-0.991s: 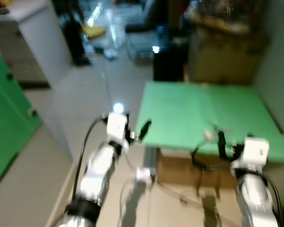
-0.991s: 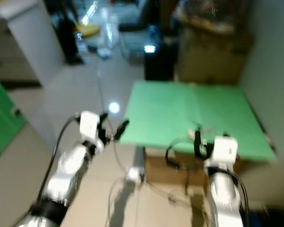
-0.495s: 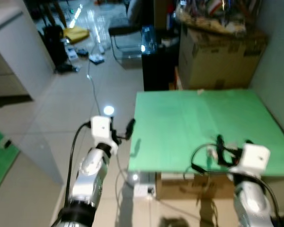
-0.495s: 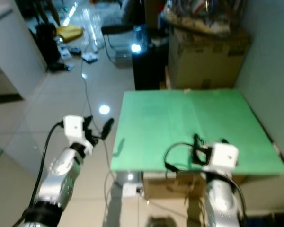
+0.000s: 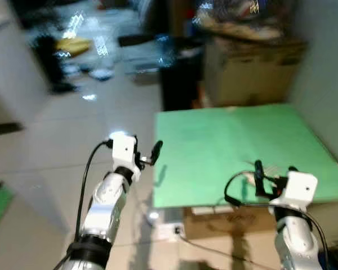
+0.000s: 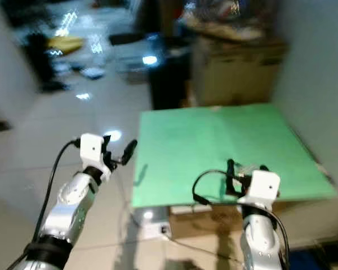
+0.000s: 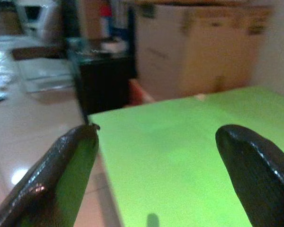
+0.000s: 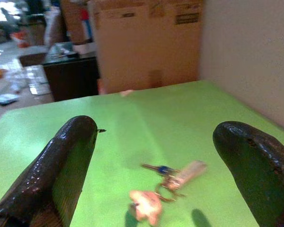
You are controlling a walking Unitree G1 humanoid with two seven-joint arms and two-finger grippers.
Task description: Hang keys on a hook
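Note:
A bunch of keys (image 8: 169, 180) with a pale tag and a blue-headed key lies flat on the green table top (image 5: 225, 138), near its front right part. My right gripper (image 8: 155, 126) hovers well above and short of the keys, open, with nothing between its fingers; in the eye views it (image 5: 275, 170) is over the table's front edge, and the keys (image 6: 246, 170) show faintly ahead of it. My left gripper (image 5: 152, 153) is open and held up off the table's front left corner; its wrist view looks across the table top (image 7: 180, 156).
A big cardboard box (image 5: 250, 73) and a black cabinet (image 5: 180, 84) stand behind the table. A pale wall (image 5: 327, 67) runs along the right side. Boxes and cables (image 5: 214, 216) lie under the table. Tiled floor (image 5: 62, 140) with clutter lies to the left.
The whole picture has shifted and blurred as the camera moved, and the table now lies more squarely ahead. Both arms hold much the same raised pose; the keys stay on the table.

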